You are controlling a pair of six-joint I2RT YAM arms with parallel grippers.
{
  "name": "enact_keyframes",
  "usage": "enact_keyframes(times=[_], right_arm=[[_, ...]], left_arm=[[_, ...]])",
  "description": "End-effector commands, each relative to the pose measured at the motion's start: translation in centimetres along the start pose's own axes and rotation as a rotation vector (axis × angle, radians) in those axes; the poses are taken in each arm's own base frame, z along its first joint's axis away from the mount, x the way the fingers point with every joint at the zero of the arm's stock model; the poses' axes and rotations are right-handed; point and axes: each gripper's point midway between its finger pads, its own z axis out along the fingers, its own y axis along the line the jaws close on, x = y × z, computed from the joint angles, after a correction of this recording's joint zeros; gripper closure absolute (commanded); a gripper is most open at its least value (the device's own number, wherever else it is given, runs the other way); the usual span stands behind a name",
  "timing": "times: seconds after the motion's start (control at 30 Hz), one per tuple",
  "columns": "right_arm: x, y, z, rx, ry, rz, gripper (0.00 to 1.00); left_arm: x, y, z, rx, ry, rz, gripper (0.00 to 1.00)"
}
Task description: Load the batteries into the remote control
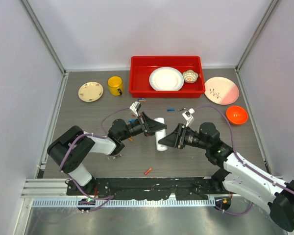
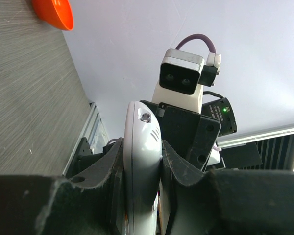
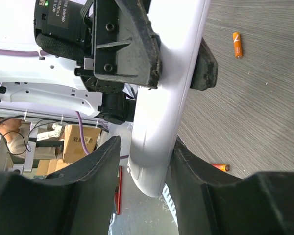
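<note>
The white remote control [image 1: 160, 133] hangs above the table's middle between both arms. My left gripper [image 1: 152, 126] is shut on it; in the left wrist view both pads press its sides [image 2: 143, 161]. My right gripper [image 1: 166, 139] straddles its lower end [image 3: 171, 98]. One finger [image 3: 186, 161] touches the remote, while a gap shows at the other finger [image 3: 105, 156]. Loose batteries lie on the table: an orange one [image 1: 147, 171] near the front, small ones [image 1: 171, 109] behind the arms, and two orange ones [image 3: 237, 44] [image 3: 220, 167] in the right wrist view.
A red bin [image 1: 137, 76] at the back holds a white plate [image 1: 166, 79] and a small bowl [image 1: 190, 76]. A yellow mug [image 1: 115, 85] and a cream plate [image 1: 90, 91] stand to its left. To its right are a pink-white plate [image 1: 221, 90] and an orange bowl [image 1: 236, 114].
</note>
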Motion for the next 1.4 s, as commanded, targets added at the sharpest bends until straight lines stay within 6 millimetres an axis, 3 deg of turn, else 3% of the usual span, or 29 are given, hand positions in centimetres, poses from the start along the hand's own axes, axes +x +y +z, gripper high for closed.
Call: enact_keyframes(times=[0.0, 0.23, 0.47, 0.77, 0.87, 0.9, 1.13, 1.17, 1.2, 1.23, 1.3, 1.37], right_arm=[[-0.7, 1.9, -0.4, -0.072, -0.031, -0.048, 0.49], [0.5, 2.2, -0.6, -0.116, 0.031, -0.071, 0.47], [1.0, 1.1, -0.5, -0.067, 0.066, -0.089, 0.5], [0.3, 0.7, 0.2, -0.067, 0.02, -0.033, 0.73], [0.1, 0.9, 0.4, -0.078, 0.012, -0.022, 0.87], [-0.1, 1.0, 0.4, -0.078, 0.007, -0.006, 0.99], [0.2, 1.9, 0.5, -0.128, 0.038, -0.003, 0.99], [0.2, 2.0, 0.4, -0.132, 0.042, -0.004, 0.96], [0.3, 2.2, 0.4, -0.139, 0.047, -0.009, 0.75], [0.3, 2.4, 0.3, -0.149, 0.048, -0.013, 0.66], [0.2, 2.9, 0.0, -0.163, 0.036, -0.024, 0.51], [0.1, 3.1, -0.1, -0.163, 0.035, -0.03, 0.46]], left_arm=[[-0.2, -7.8, -0.4, 0.287, -0.014, 0.139, 1.0], [-0.3, -8.1, -0.3, 0.295, -0.016, 0.142, 1.0], [-0.2, -8.6, -0.3, 0.308, -0.008, 0.14, 1.0], [0.0, -9.0, -0.5, 0.316, 0.002, 0.145, 1.0], [0.1, -8.7, -0.6, 0.31, 0.006, 0.144, 1.0], [0.2, -8.7, -0.6, 0.309, 0.007, 0.144, 1.0], [0.4, -8.4, -0.7, 0.304, 0.007, 0.152, 1.0], [0.3, -8.4, -0.7, 0.303, 0.002, 0.156, 1.0], [0.2, -8.4, -0.7, 0.303, 0.0, 0.159, 1.0], [0.2, -8.2, -0.7, 0.299, -0.004, 0.157, 1.0], [0.1, -8.0, -0.7, 0.295, -0.007, 0.159, 1.0], [0.0, -7.9, -0.6, 0.29, -0.01, 0.158, 1.0]])
